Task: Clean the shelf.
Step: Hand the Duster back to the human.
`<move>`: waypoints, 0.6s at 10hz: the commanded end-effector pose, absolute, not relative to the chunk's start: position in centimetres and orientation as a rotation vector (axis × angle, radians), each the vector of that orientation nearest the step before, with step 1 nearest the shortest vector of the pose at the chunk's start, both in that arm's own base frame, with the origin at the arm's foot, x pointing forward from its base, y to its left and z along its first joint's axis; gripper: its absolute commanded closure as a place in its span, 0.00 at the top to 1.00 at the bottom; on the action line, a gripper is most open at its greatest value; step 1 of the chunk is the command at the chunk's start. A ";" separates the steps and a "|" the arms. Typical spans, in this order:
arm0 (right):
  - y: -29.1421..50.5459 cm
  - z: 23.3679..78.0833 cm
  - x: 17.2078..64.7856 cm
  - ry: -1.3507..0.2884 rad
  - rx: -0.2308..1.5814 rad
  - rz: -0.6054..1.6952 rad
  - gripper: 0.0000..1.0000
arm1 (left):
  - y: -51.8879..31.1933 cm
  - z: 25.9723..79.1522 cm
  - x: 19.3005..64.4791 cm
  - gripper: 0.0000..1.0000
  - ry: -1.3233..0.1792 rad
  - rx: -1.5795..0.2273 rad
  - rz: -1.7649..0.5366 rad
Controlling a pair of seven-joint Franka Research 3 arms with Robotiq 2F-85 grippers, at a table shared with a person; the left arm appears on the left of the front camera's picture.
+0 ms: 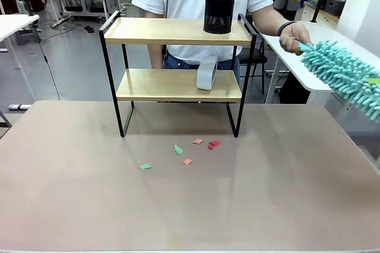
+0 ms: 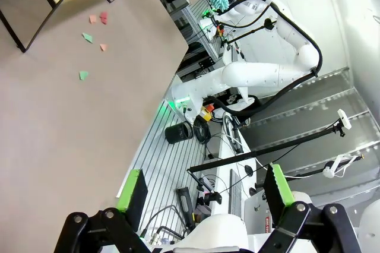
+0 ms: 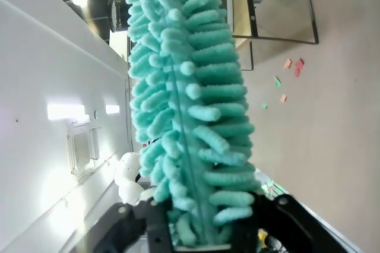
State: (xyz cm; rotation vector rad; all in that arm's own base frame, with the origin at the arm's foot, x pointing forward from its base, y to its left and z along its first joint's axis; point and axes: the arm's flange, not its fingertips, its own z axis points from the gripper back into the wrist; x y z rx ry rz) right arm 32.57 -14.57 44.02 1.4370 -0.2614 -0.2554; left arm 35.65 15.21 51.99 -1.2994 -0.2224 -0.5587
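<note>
1. Shelf (image 1: 178,30): stands at the far middle of the surface (image 1: 71,193), bearing a black mesh cup (image 1: 219,10) on top.
2. Paper scraps (image 1: 179,149): lie before it.
3. Left hand (image 2: 205,193): open, empty.
4. Right hand (image 3: 196,229): duster (image 3: 190,104) lies between its fingers; grip cannot be told.
5. Person's hand (image 1: 294,36): holds the duster's handle.

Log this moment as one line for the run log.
duster: between right gripper fingers, person's hand on handle | shelf: holds mesh cup | left gripper: open
</note>
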 end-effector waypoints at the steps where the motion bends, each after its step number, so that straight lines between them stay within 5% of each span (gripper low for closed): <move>1: -14.6 44.5 32.8 -0.242 1.433 -0.235 1.00 | 15.5 52.0 35.4 1.00 -0.227 -1.298 -0.581; 6: -13.9 46.7 31.8 -0.316 1.468 -0.112 1.00 | 15.5 52.0 35.4 1.00 -0.227 -1.298 -0.581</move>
